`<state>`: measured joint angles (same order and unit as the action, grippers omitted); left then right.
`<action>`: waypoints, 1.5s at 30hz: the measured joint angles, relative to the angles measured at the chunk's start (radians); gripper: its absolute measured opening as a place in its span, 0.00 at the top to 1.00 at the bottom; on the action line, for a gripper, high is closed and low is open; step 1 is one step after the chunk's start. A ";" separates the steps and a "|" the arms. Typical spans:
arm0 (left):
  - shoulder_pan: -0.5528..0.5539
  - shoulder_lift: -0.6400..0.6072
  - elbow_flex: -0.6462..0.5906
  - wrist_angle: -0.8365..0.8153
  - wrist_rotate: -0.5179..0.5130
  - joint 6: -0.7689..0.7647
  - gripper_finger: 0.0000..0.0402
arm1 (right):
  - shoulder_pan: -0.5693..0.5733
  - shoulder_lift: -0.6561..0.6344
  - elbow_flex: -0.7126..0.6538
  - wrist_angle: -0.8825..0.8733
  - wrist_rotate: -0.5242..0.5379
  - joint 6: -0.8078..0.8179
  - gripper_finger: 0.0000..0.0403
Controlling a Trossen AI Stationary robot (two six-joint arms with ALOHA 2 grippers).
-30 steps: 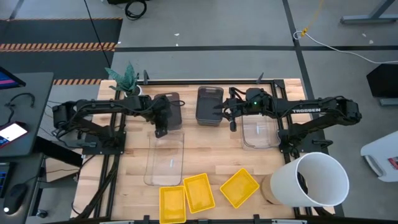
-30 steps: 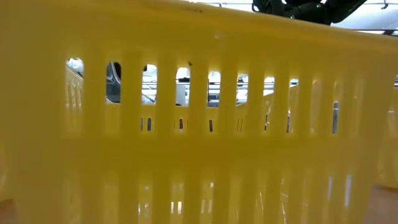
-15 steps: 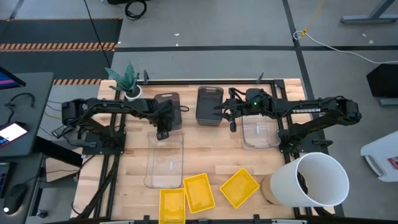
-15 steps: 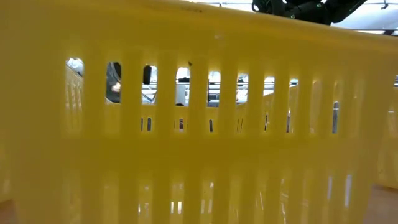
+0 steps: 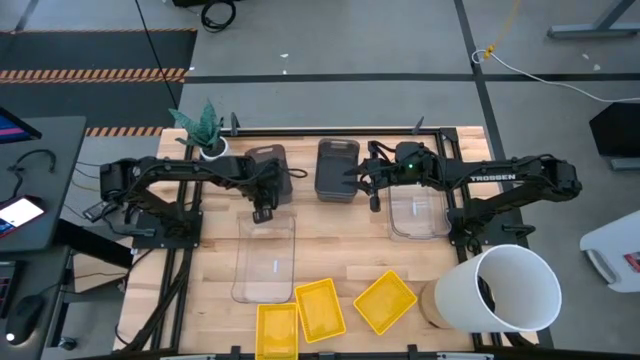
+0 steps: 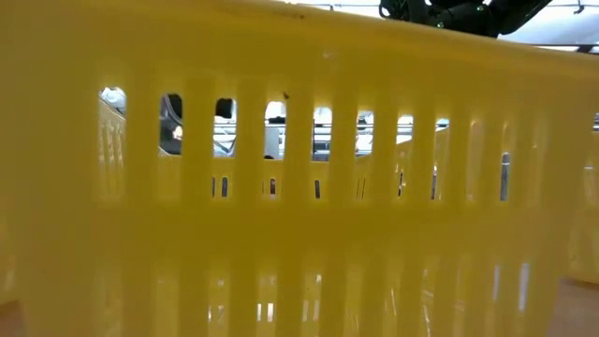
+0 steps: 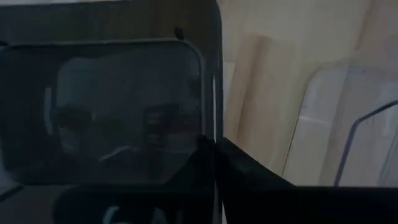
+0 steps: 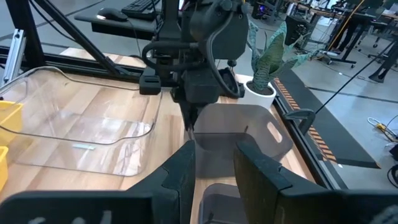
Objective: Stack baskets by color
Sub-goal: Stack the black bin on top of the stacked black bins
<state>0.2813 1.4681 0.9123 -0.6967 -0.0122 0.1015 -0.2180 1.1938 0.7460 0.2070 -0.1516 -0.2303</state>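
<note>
A dark grey basket (image 5: pixel 268 172) sits at the far left of the table. My left gripper (image 5: pixel 262 213) points down at this basket's near end and is shut on it. Another dark grey basket (image 5: pixel 337 168) stands at the far middle. My right gripper (image 5: pixel 374 197) hangs open above the table between that basket and a clear basket (image 5: pixel 418 212), with nothing between its fingers (image 8: pixel 186 168). A second clear basket (image 5: pixel 265 258) lies in front of my left gripper. Three yellow baskets (image 5: pixel 320 308) lie along the near edge. My left gripper holds the dark grey basket by the rim of its near end wall (image 7: pixel 214 118), one finger inside the basket and one outside. The fingers (image 8: pixel 189 124) come steeply from above, pointing down. The basket rests flat on the table.
A potted plant (image 5: pixel 205 130) stands at the far left corner. A big white bucket (image 5: pixel 505 290) stands at the near right. A yellow basket's slotted wall (image 6: pixel 299 187) fills the low view. Bare wood lies between the clear baskets.
My left gripper has shut on the near end wall of the dark grey basket, rolling slightly as it did so. The right arm and the baskets have kept still.
</note>
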 joint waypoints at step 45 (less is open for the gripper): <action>-0.124 0.188 0.366 0.393 -0.140 0.187 0.99 | 0.004 -0.239 0.000 -0.282 0.219 0.096 0.72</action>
<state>0.1570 1.6562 1.2781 -0.3040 -0.1526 0.2882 -0.2144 0.9546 0.7460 -0.0748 0.0673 -0.1341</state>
